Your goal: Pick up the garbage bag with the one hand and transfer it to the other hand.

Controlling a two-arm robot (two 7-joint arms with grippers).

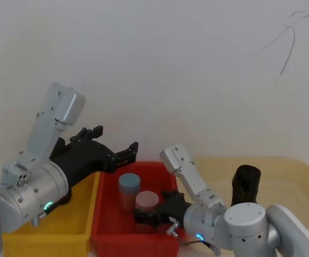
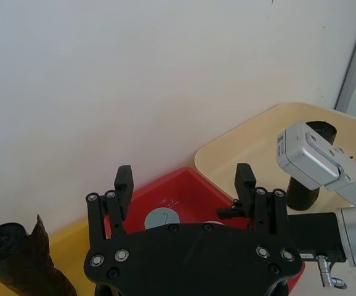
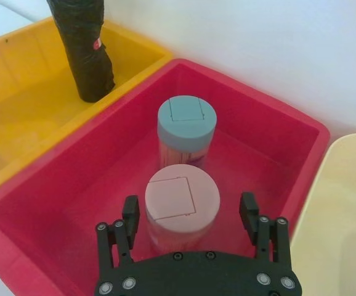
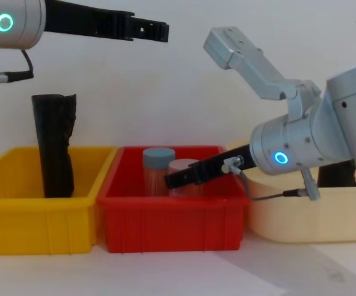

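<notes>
Against a white wall, the upright black plastic garbage bag roll (image 1: pixel 246 183) stands in the cream tray (image 1: pixel 293 176), well apart from both spread, empty black grippers: the blue-ringed one (image 3: pixel 193 216) over the red bin (image 3: pixel 73 185), the green-ringed one (image 4: pixel 156 29) above it.

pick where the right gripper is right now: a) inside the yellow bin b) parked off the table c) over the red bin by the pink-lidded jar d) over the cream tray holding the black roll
c, the right gripper hangs over the red bin with its fingers open on either side of the pink-lidded jar, touching neither side that can be seen.
</notes>
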